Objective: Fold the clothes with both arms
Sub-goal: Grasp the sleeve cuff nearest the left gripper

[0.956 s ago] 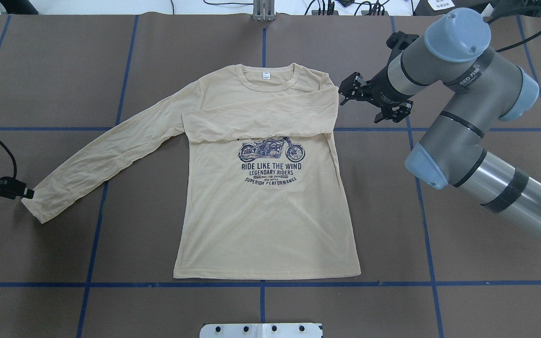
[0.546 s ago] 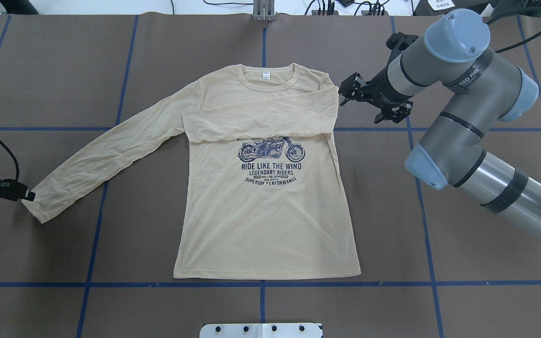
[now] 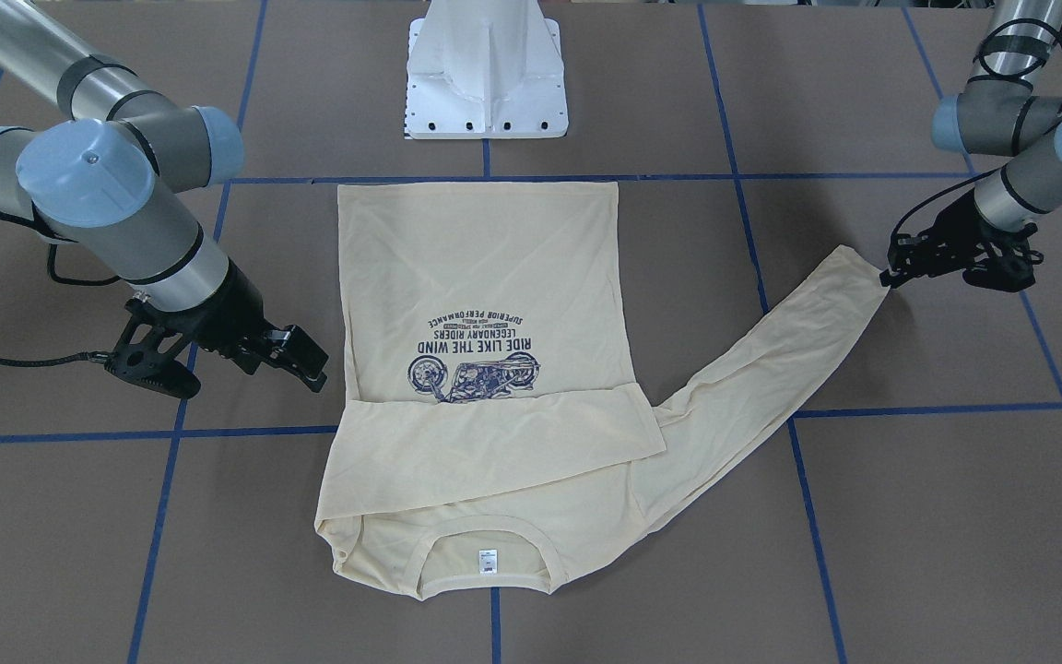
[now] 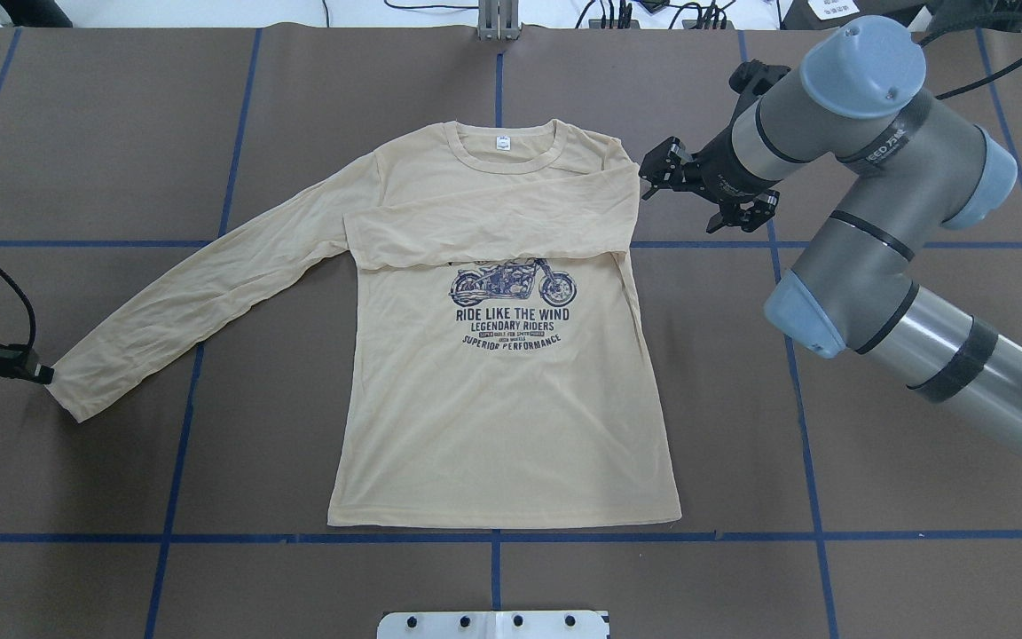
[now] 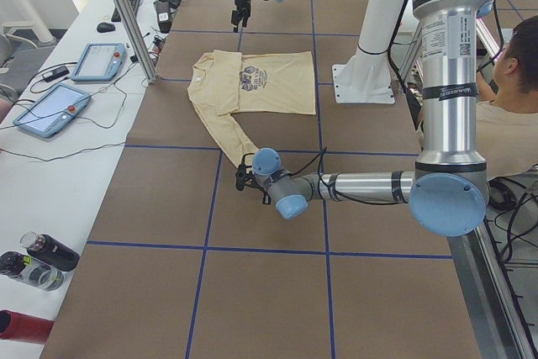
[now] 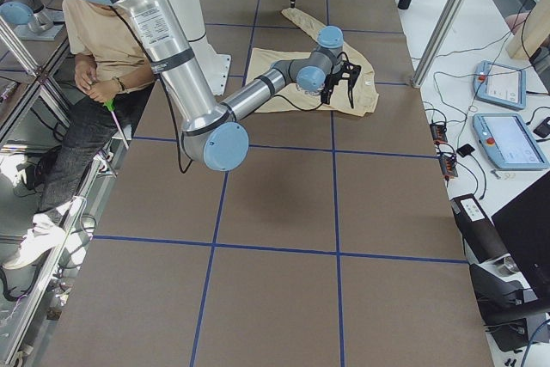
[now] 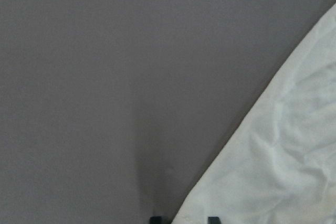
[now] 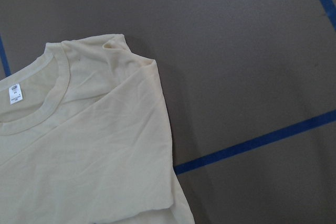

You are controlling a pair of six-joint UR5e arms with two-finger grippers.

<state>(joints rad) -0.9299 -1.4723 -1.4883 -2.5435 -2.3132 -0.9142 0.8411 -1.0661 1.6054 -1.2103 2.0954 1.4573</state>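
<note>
The clothes are one cream long-sleeved T-shirt [image 4: 502,408] lying flat, print up, collar at the far side. Its one sleeve [image 4: 493,222] is folded across the chest. The other sleeve [image 4: 209,293] stretches out to the left in the top view, to the right in the front view [image 3: 771,350]. My left gripper [image 4: 43,374] [image 3: 889,273] is low at that cuff. In the left wrist view its fingertips [image 7: 156,219] stand apart with the cuff corner [image 7: 273,171] between them. My right gripper [image 4: 650,175] [image 3: 308,361] is open beside the folded shoulder, holding nothing.
The brown table [image 4: 830,444] carries a grid of blue tape lines. The white pedestal base [image 3: 487,74] stands behind the shirt's hem. A seated person [image 5: 513,90] is beside the robot. Tablets [image 5: 50,107] and bottles [image 5: 42,254] lie on a side bench.
My left gripper has shifted slightly left and nearer along the cuff's edge. The shirt and the right arm have hardly moved.
</note>
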